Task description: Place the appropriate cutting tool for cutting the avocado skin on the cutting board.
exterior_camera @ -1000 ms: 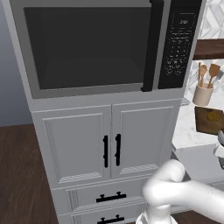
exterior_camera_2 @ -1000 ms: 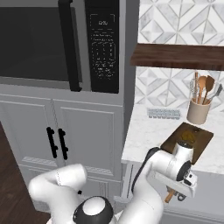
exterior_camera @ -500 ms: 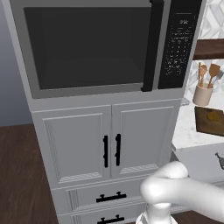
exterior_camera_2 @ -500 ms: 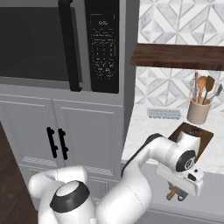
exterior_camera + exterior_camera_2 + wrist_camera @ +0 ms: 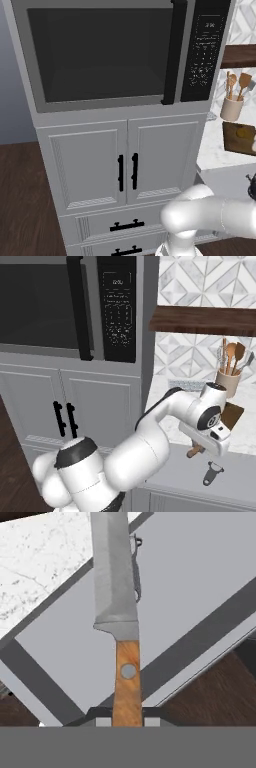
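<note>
A black-fronted microwave (image 5: 115,52) sits above grey cabinet doors (image 5: 127,162); a cream utensil crock (image 5: 227,382) stands under a wooden wall shelf (image 5: 205,320); a peeler (image 5: 212,472) lies in the open grey drawer (image 5: 175,476)

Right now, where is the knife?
The knife is gripped by its wooden handle in the hand, blade pointing out over the open grey drawer. In the right base view its handle end pokes out below the hand, left of the peeler.

We are in a home kitchen: a built-in microwave (image 5: 115,50) sits above grey panelled cabinet doors (image 5: 122,162) and drawers (image 5: 112,227), beside a marble tabletop (image 5: 172,421) with a patterned tile backsplash (image 5: 200,356), a wooden wall shelf (image 5: 202,321), and a crock of wooden utensils (image 5: 231,368).
</note>
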